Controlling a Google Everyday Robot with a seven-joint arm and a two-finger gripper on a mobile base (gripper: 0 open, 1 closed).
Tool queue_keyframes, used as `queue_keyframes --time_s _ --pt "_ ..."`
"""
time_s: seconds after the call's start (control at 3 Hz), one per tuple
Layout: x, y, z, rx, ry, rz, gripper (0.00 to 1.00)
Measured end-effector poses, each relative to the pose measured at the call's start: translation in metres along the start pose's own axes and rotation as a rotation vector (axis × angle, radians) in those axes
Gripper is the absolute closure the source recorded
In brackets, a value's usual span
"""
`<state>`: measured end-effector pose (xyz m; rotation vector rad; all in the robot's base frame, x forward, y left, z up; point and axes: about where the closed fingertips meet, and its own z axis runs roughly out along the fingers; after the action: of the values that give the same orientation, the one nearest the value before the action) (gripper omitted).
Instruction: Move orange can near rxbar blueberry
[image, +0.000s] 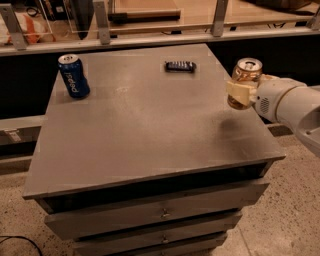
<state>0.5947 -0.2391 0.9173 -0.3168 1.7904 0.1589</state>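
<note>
Grey bench (150, 145) carries the snack bar (180, 66), long axis left-right. The gripper (241, 93) grasps the orange can (248, 75) upright, right of the snack bar and slightly nearer.

One legible marking noted: the word "pepsi", in white letters running lengthwise, on the blue can (74, 76) at the far left of the table (150, 135); the rxbar blueberry (180, 66) carries pale markings, not readable; the orange can (247, 71) shows no readable text; the gripper (242, 93), at the table's right edge, clamps that can.
</note>
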Motion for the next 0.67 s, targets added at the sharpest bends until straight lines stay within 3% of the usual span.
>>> queue_keyframes --time_s 0.67 --pt "-0.016 -0.011 0.056 -0.026 -0.030 0.043 1.00"
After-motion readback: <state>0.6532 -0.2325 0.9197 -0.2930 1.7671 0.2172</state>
